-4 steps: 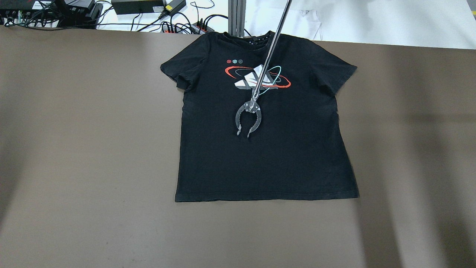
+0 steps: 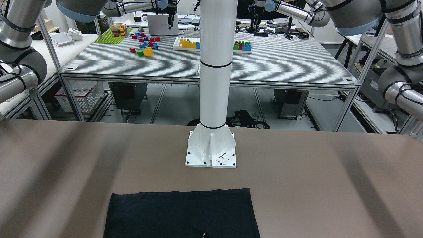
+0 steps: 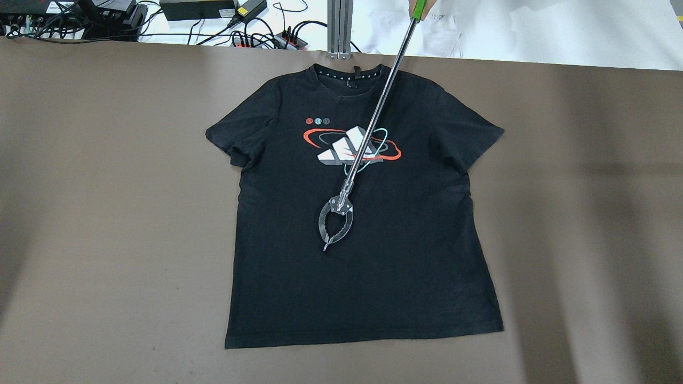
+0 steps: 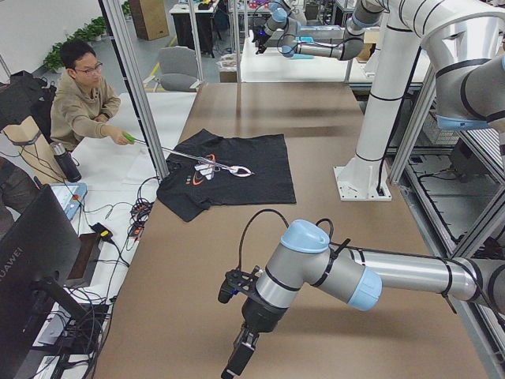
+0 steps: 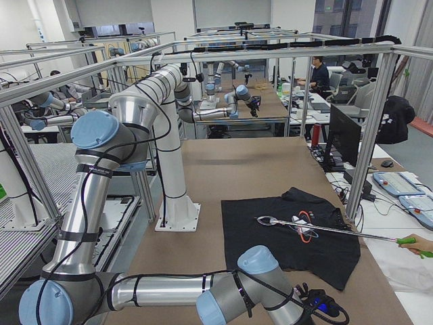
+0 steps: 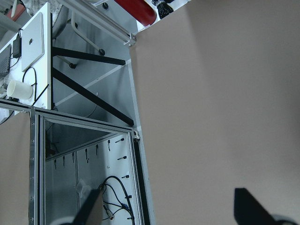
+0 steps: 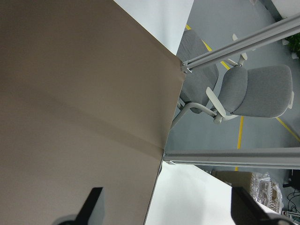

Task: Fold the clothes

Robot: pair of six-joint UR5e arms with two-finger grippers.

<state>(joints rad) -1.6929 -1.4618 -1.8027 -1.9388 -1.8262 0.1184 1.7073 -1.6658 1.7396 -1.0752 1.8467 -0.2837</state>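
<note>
- Nearest, at the table's left end, the left arm (image 4: 316, 272) is reaching out high over the brown table (image 3: 106, 213). The left end effector (image 6: 171, 214) is pointing down, its fingers (image 6: 93, 213) standing spread wide around nothing.
- Further along, a black T-shirt (image 3: 363, 213) is lying flat and face up mid-table, with its hem toward the robot and its collar near the opposite edge.
- A metal reacher grabber (image 3: 373, 122) is slanting over the printed logo (image 3: 349, 149). Its claw (image 3: 335, 224) is resting on the midriff with the tips drawn together; I cannot tell whether it is pinching cloth.
- A person (image 4: 83, 103) sitting beside the table is holding its green handle (image 4: 128, 137).
- The white pole (image 2: 214, 82) is standing on its base plate (image 2: 211, 158), near the hem but apart from it.
- Farthest, the right arm (image 5: 260, 264) is hanging over bare table by the edge, and the right end effector (image 7: 168, 211) is gaping open and gripping nothing.
</note>
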